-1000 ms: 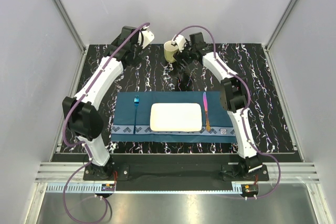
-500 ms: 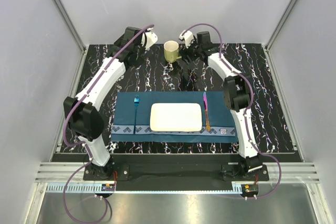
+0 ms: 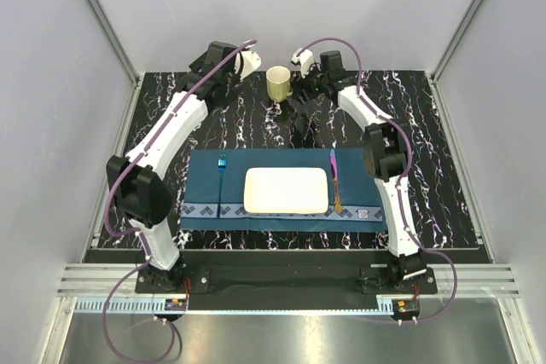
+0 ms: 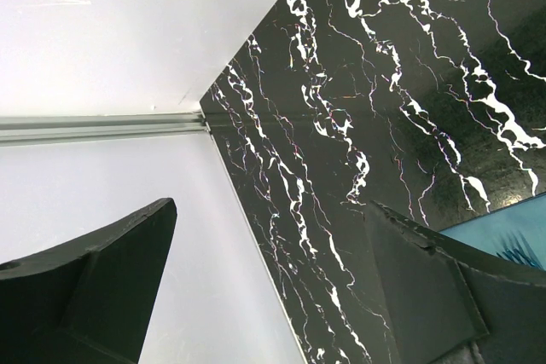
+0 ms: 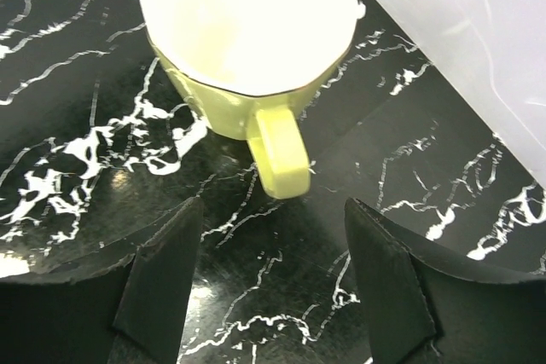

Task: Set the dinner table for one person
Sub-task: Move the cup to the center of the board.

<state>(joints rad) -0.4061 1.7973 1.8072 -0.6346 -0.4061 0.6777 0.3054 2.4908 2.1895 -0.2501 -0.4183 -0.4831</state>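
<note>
Holds right gripper (image 5: 273, 210) spread, empty, just short of yellow mug (image 5: 247, 23) on tabletop (image 5: 85, 125), handle aimed straight between the jaws.

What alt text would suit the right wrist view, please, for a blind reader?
A glossy pale yellow mug stands upright on the black marble-veined dinner table, its handle pointing toward the right pincer, whose open black fingers sit clear of it.

Bright, even light — faint glare on dinner table (image 5: 256, 287)
</note>
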